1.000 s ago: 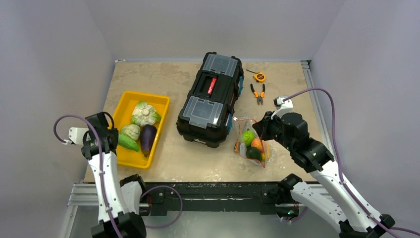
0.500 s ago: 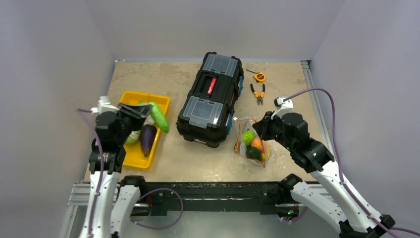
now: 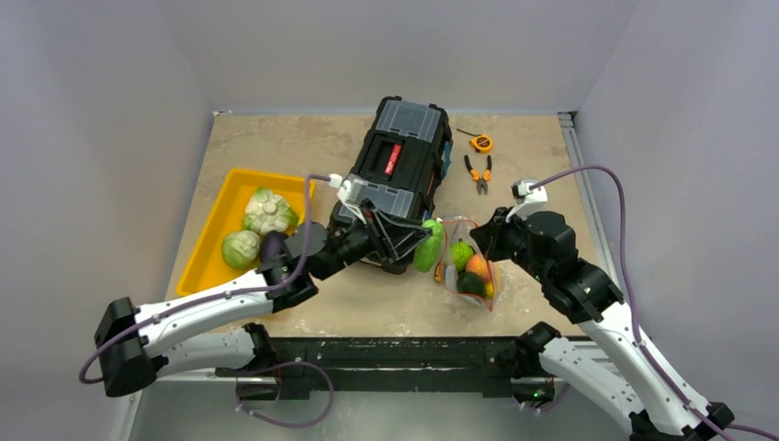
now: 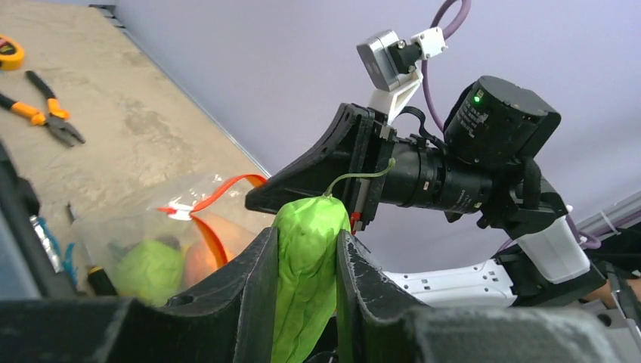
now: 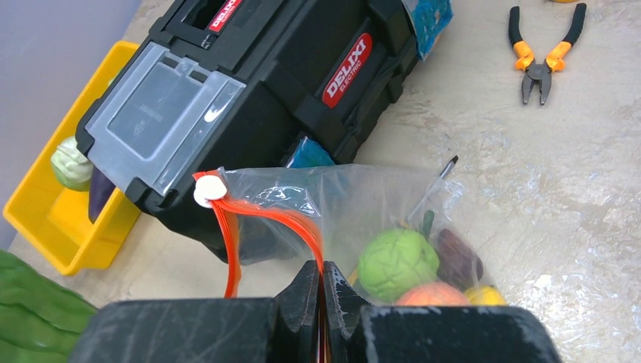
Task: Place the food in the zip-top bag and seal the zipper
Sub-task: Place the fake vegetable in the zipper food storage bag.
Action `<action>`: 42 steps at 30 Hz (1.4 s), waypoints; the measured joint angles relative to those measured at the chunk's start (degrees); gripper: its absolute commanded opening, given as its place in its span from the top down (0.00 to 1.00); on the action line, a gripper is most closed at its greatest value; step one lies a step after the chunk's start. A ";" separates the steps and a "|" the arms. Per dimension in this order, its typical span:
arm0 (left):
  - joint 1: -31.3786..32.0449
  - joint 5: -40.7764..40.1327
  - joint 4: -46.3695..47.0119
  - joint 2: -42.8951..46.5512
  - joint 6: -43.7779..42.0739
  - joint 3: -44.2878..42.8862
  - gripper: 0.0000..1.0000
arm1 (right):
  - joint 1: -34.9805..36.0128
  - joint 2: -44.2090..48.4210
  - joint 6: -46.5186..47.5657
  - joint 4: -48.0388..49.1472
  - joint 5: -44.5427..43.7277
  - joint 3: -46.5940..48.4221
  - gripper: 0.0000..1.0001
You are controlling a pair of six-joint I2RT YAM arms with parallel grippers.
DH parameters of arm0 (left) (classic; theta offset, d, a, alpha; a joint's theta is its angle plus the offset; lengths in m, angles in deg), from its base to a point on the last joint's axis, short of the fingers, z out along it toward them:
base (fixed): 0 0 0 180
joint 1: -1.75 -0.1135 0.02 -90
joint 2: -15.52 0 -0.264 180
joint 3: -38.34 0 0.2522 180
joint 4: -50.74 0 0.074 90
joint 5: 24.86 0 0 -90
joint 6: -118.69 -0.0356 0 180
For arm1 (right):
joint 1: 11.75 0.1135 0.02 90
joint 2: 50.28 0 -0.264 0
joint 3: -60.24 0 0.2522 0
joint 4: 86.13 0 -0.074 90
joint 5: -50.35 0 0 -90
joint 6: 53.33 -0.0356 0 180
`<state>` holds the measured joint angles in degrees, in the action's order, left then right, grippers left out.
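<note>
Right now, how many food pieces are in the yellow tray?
3: cauliflower at the far end, green cabbage nearer, purple eggplant beside it, partly behind the left arm, which may hide more.

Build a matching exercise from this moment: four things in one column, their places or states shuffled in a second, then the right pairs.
Things
1. green vegetable
2. bag
3. pliers
4. cauliflower

Places or states
A. in the yellow tray
B. lying on the table near the tape measure
C. clamped between the fingers of the left gripper, up off the table
D. its red-orange edge pinched by the shut right gripper

Pairs: 1-C, 2-D, 3-B, 4-A
</note>
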<state>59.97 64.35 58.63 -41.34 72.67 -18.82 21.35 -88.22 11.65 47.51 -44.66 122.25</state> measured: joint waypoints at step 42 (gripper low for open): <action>0.68 9.90 37.03 -23.93 -6.99 2.97 0.30 | 0.00 0.46 -0.04 -0.07 -0.37 0.00 1.00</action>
<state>60.64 74.25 95.65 -65.27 65.68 -15.85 21.35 -87.76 11.61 47.44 -45.03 122.25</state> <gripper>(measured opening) 0.702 0.004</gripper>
